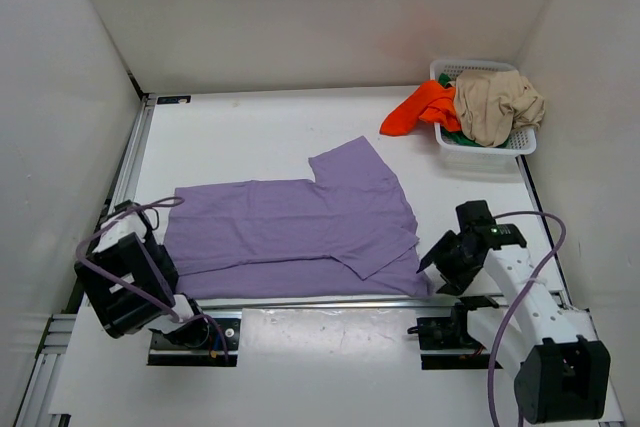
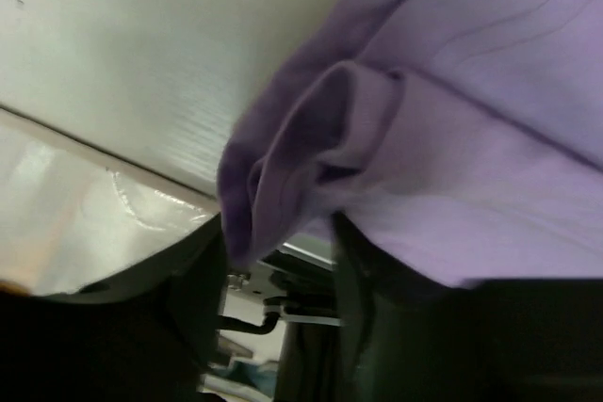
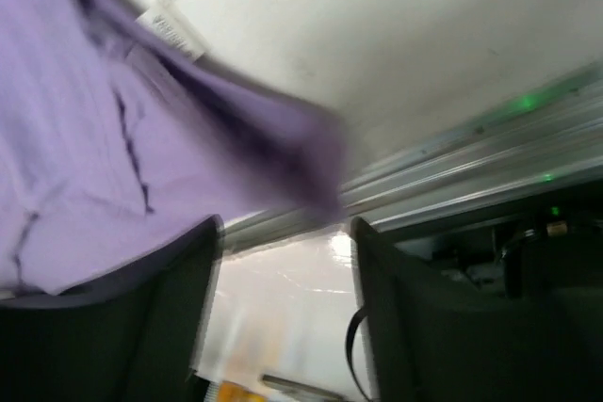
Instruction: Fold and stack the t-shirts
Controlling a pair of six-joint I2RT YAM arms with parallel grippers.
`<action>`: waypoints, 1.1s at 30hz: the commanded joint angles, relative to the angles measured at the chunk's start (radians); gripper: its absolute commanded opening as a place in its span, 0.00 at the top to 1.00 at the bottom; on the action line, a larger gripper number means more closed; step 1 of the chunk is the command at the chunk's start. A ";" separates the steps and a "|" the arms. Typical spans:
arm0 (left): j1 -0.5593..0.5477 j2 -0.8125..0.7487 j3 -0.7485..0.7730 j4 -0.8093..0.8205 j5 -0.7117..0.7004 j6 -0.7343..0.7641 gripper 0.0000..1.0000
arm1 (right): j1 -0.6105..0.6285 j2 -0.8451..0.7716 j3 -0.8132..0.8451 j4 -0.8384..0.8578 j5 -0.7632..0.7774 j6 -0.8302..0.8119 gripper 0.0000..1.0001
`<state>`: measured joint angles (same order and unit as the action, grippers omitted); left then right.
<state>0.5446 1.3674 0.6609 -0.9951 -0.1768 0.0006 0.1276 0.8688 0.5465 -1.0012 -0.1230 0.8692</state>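
1. Here, the lavender t-shirt (image 1: pixel 300 227) lies spread flat on the near half of the table (image 1: pixel 250 137). Its near border runs along the table's near edge, just beside the metal rail (image 1: pixel 330 300).
2. One sleeve points toward the far edge. A second layer of cloth lies over the body, so the shirt looks partly folded.
3. The left arm (image 1: pixel 125 282) sits low at the near left corner of the table, just beside the shirt's near left corner.
4. In the left wrist view, the left jaws stand somewhat apart. Between the dark fingers (image 2: pixel 193 313) there is a gap, and the arm's base shows through it.
5. A bunched fold of lavender cloth hangs at the top of this gap. More cloth lies over the other finger, but nothing looks clamped.
6. The right arm (image 1: pixel 480 247) reaches to the shirt's near right corner, close to the table's near edge.
7. The right jaws are wide, and the rail and the table show between the fingers (image 3: pixel 155 317). The blurred cloth edge is above them, not between them. A white label (image 3: pixel 172 30) shows on the cloth.
8. The white basket (image 1: pixel 487 157) stands in the far right corner of the table.
9. The beige t-shirt (image 1: pixel 497 102) is heaped on top of the basket. The orange-red t-shirt (image 1: pixel 418 109) hangs over its left side onto the table. Of the green t-shirt (image 1: pixel 452 135) only a small part shows beneath them.
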 commanded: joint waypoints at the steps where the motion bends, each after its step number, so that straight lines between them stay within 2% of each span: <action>1: 0.020 -0.031 -0.015 0.019 -0.101 -0.001 0.43 | 0.000 0.035 0.055 -0.073 0.049 -0.012 0.27; 2: 0.020 -0.031 0.006 0.019 -0.101 -0.001 0.32 | 0.013 0.056 0.081 -0.073 0.060 -0.030 0.25; 4: 0.029 -0.031 0.060 0.009 -0.101 -0.001 0.24 | 0.032 0.085 0.202 -0.048 0.060 -0.105 0.19; 6: 0.029 -0.022 0.182 -0.004 -0.086 -0.001 0.17 | 0.063 0.182 0.312 -0.021 0.050 -0.209 0.18; 7: 0.029 0.002 0.231 -0.004 -0.064 -0.001 0.15 | 0.073 0.231 0.449 -0.020 0.049 -0.245 0.18; 9: 0.029 0.038 0.382 -0.004 0.024 -0.001 0.13 | 0.115 0.411 0.606 -0.033 0.069 -0.306 0.18; 10: 0.008 0.095 0.426 -0.004 0.045 -0.001 0.12 | 0.154 0.540 0.686 -0.043 0.113 -0.353 0.17; 11: -0.009 0.129 0.503 -0.013 0.060 -0.001 0.12 | 0.173 0.608 0.857 -0.043 0.131 -0.375 0.15; 12: -0.027 0.165 0.534 -0.013 0.071 -0.001 0.12 | 0.187 0.675 0.945 -0.043 0.131 -0.393 0.15; 13: -0.069 0.236 0.563 -0.013 0.085 -0.001 0.12 | 0.196 0.813 1.034 -0.043 0.131 -0.406 0.15; 14: -0.087 0.271 0.610 -0.004 0.085 -0.001 0.12 | 0.207 0.887 1.120 -0.043 0.131 -0.406 0.14; 15: -0.106 0.303 0.632 0.013 0.098 -0.001 0.12 | 0.207 0.959 1.305 -0.043 0.122 -0.406 0.14; 16: -0.123 0.332 0.649 0.033 0.109 -0.001 0.12 | 0.207 1.109 1.398 -0.043 0.121 -0.388 0.14; 18: -0.147 0.403 0.698 0.078 0.109 -0.001 0.12 | 0.207 1.257 1.574 -0.043 0.121 -0.343 0.14; 19: -0.161 0.424 0.715 0.097 0.123 -0.001 0.12 | 0.207 1.392 1.730 -0.024 0.121 -0.328 0.14; 20: -0.161 0.473 0.735 0.122 0.147 -0.001 0.12 | 0.207 1.452 1.791 -0.007 0.121 -0.311 0.15; 22: -0.161 0.522 0.815 0.122 0.187 -0.001 0.12 | 0.216 1.559 1.840 0.095 0.135 -0.241 0.16; 25: -0.161 0.608 0.901 0.142 0.215 -0.001 0.07 | 0.216 1.608 1.759 0.216 0.219 -0.138 0.18; 27: -0.170 0.656 0.931 0.142 0.237 -0.001 0.07 | 0.216 1.641 1.780 0.240 0.256 -0.040 0.19; 33: -0.204 0.732 0.982 0.151 0.237 -0.001 0.06 | 0.262 1.731 1.831 0.250 0.289 0.059 0.21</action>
<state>0.3687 2.0964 1.6161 -0.8532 0.0242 -0.0002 0.3542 2.5515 2.3489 -0.7753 0.1215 0.8352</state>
